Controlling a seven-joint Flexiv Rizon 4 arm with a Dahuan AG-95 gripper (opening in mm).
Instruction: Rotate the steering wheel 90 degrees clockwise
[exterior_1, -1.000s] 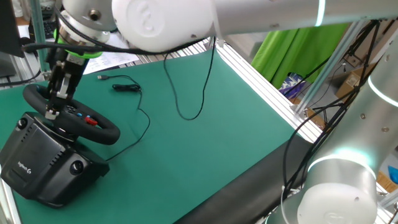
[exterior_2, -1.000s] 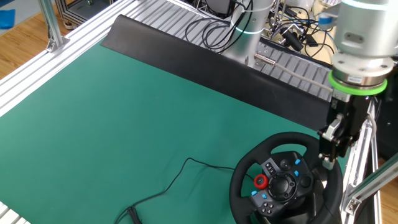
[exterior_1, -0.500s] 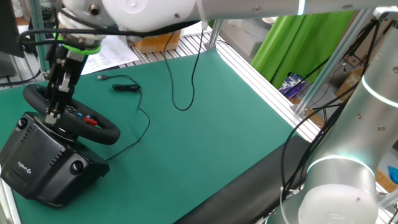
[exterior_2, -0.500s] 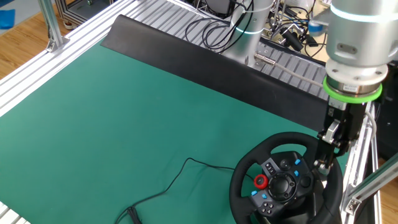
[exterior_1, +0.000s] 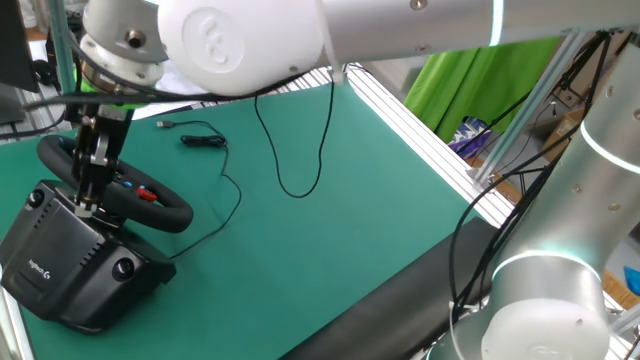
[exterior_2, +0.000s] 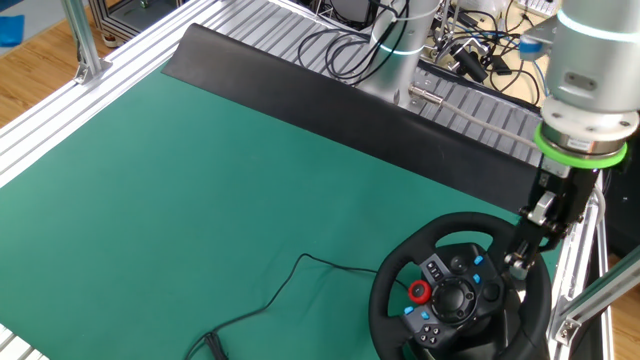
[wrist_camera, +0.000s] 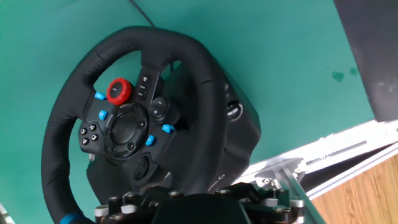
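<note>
The steering wheel (exterior_1: 160, 212) is a black rim on a bulky black base (exterior_1: 60, 262) at the table's left edge. In the other fixed view the steering wheel (exterior_2: 396, 276) sits at the bottom right, with a red button on its hub. The hand view shows the steering wheel (wrist_camera: 205, 81) whole, its red knob (wrist_camera: 119, 91) at the upper left of the hub and nothing clamped on the rim. My gripper (exterior_1: 88, 196) hangs over the near side of the rim, open and holding nothing. From the other side, the gripper (exterior_2: 522, 262) stands just above the rim's right edge.
A thin black cable (exterior_1: 300, 185) and a small plug lead (exterior_1: 205, 141) lie on the green mat behind the wheel. A black strip (exterior_2: 350, 110) runs along the mat's far side. Aluminium frame rails (exterior_2: 575, 300) stand close beside the wheel base.
The jaws have spread apart and let go of the rim. The hand has barely moved. The wheel itself has not turned.
</note>
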